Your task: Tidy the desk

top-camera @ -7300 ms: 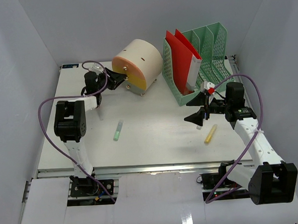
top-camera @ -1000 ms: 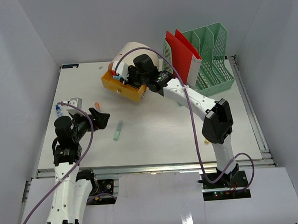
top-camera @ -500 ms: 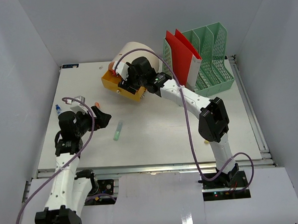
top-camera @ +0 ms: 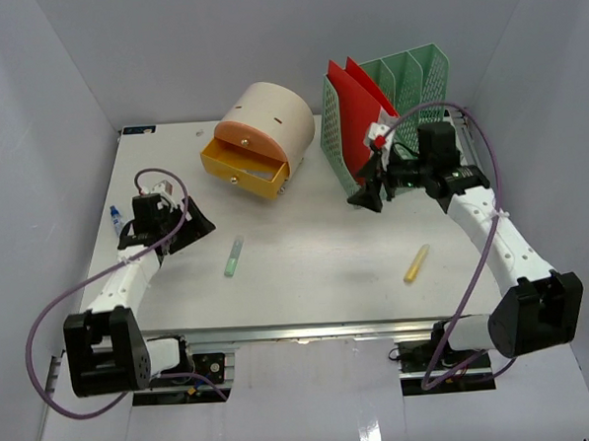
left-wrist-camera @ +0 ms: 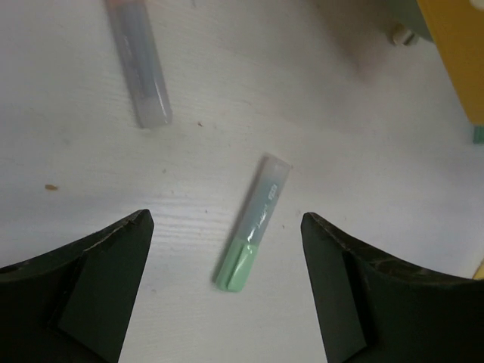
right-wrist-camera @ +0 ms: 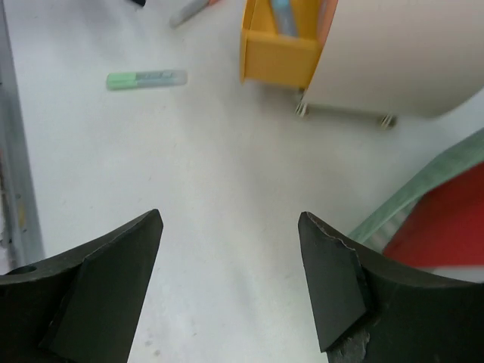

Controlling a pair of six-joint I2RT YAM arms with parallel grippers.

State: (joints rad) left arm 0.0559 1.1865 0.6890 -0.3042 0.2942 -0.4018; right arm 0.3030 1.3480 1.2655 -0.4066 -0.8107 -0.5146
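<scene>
The desk is a white tabletop. On it lie a green highlighter left of centre and a yellow highlighter to the right. My left gripper hovers open just left of the green highlighter, which shows lying flat between its fingers, untouched. A grey pen lies beyond it. My right gripper hangs open and empty in front of the file rack. Its camera looks across bare desk toward the green highlighter.
A beige round box stands at the back with its yellow drawer pulled open; a bluish item lies inside. A green file rack with red folders is at the back right. A blue-capped item lies at the left edge.
My right arm has pulled back from the yellow drawer to the front of the file rack and its jaws are open. My left arm has shifted and stays open by the green highlighter.
</scene>
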